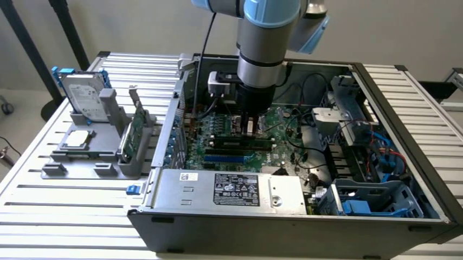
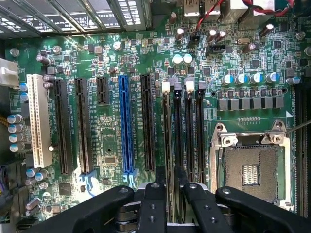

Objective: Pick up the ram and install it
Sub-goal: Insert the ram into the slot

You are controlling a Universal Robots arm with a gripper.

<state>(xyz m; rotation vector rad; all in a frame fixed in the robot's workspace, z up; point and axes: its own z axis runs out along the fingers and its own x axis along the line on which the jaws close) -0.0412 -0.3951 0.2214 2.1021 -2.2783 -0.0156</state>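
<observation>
While the green expansion card [image 1: 134, 136] is standing in its grey holder [image 1: 87, 162] on the tabletop [image 1: 43, 216], the pincer [image 1: 248, 125] is reaching into the computer case [image 1: 376, 162], its fingers [image 2: 154, 194] slightly open at the ram [image 2: 168, 145], which stands edge-on in one of the motherboard's black slots [image 2: 188, 141].

The arm descends vertically, its blue-capped joint uppermost, then a grey wrist segment, then a black section carrying the gripper [image 1: 249, 128]. A pale camera block sits beside the wrist, toward the exterior view's left, with a black cable rising from it. In the wrist view the gripper [image 2: 169, 187] presents black linkage arms spreading outward and two narrow fingers [image 2: 154, 194] set close together, pointing straight down, with a thin edge-on board between them.
</observation>
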